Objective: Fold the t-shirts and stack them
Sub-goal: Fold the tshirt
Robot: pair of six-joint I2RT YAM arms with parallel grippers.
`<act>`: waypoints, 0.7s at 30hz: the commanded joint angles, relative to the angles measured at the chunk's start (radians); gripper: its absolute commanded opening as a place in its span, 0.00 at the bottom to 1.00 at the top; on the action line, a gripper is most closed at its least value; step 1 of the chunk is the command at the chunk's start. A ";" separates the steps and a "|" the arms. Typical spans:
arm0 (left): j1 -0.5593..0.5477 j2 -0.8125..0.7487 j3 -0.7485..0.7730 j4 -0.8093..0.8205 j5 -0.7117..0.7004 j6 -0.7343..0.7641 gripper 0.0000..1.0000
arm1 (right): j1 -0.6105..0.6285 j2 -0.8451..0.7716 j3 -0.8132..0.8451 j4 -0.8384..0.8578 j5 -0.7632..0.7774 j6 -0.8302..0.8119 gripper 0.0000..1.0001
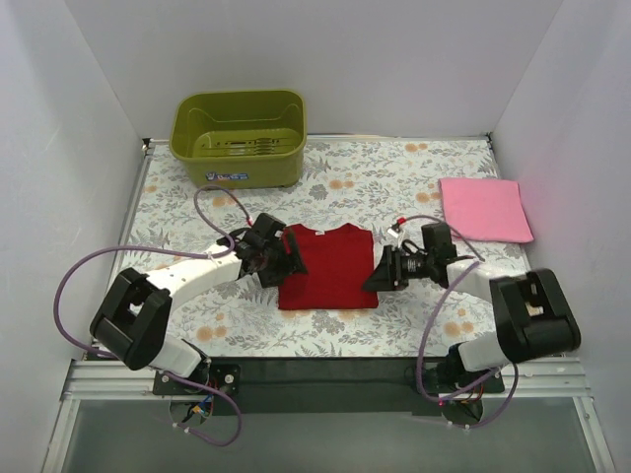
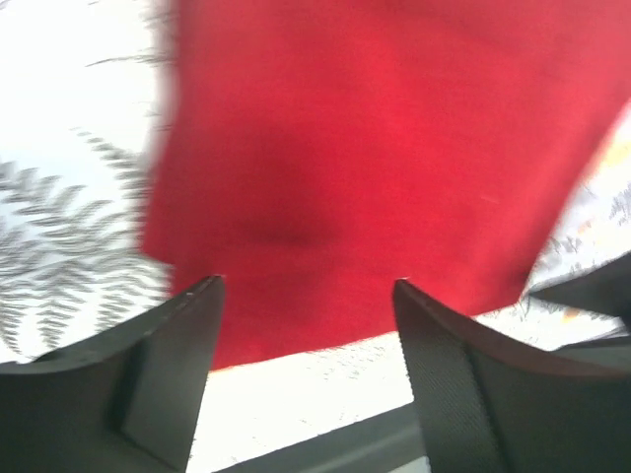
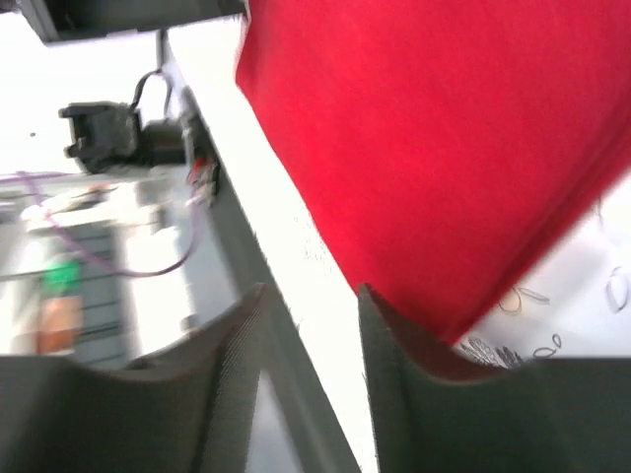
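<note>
Red t-shirt point(image 1: 328, 268) between open left hand point(image 1: 293, 258), right hand point(image 1: 374, 272).

Your left arm point(image 1: 187, 274) and right arm point(image 1: 477, 284) share one build: slim white link shells joined by bulky, rounded black housings, the largest near the bases. A thin purple cable point(image 1: 61, 288) loops loosely off the left arm, and a second purple cable point(image 1: 422, 347) off the right. Thin coloured wires point(image 1: 202, 407) tangle at the left base. The left gripper point(image 2: 306, 330) and right gripper point(image 3: 311, 330) are matte black. Each has two wedge-shaped fingers point(image 3: 414, 394) with finely ribbed inner faces.
</note>
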 commanded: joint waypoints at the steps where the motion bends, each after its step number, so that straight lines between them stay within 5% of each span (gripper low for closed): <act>1: -0.087 -0.054 0.127 -0.087 -0.138 0.081 0.66 | -0.005 -0.176 0.147 -0.347 0.253 -0.187 0.49; 5: -0.253 0.013 0.251 -0.126 -0.296 0.127 0.79 | -0.012 -0.339 0.238 -0.564 0.560 -0.239 0.72; 11: -0.463 0.237 0.462 -0.135 -0.416 0.267 0.81 | -0.061 -0.477 0.220 -0.676 0.897 -0.171 0.98; 21: -0.644 0.526 0.669 -0.137 -0.552 0.460 0.69 | -0.239 -0.535 0.130 -0.686 0.911 -0.144 0.98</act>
